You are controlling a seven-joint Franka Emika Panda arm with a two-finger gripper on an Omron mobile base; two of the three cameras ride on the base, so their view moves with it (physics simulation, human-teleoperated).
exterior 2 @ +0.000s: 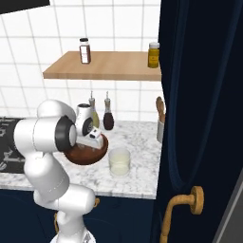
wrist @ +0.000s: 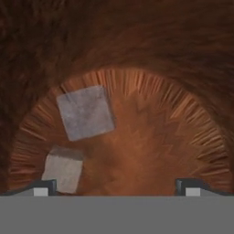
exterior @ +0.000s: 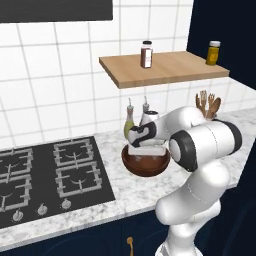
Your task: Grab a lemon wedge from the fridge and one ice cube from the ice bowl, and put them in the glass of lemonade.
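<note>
My gripper [wrist: 116,188] hangs open, pointing down into the dark brown wooden ice bowl [exterior: 145,167] on the marble counter. In the hand view two pale ice cubes lie on the bowl's floor. One ice cube [wrist: 86,112] sits up and left of centre. The other [wrist: 63,168] lies right beside my left fingertip [wrist: 42,187], partly in the gap between the tips. Nothing is held between the fingers. The glass of lemonade [exterior 2: 119,162] stands just right of the bowl [exterior 2: 88,155]. The fridge and the lemon wedge are out of view.
A black gas hob [exterior: 45,172] lies left of the bowl. Oil bottles [exterior 2: 107,116] stand behind it, and a utensil holder [exterior: 207,107] stands at the back right. A wooden shelf [exterior: 165,70] with jars hangs above. A navy cabinet door with a gold handle [exterior 2: 190,199] stands close on the right.
</note>
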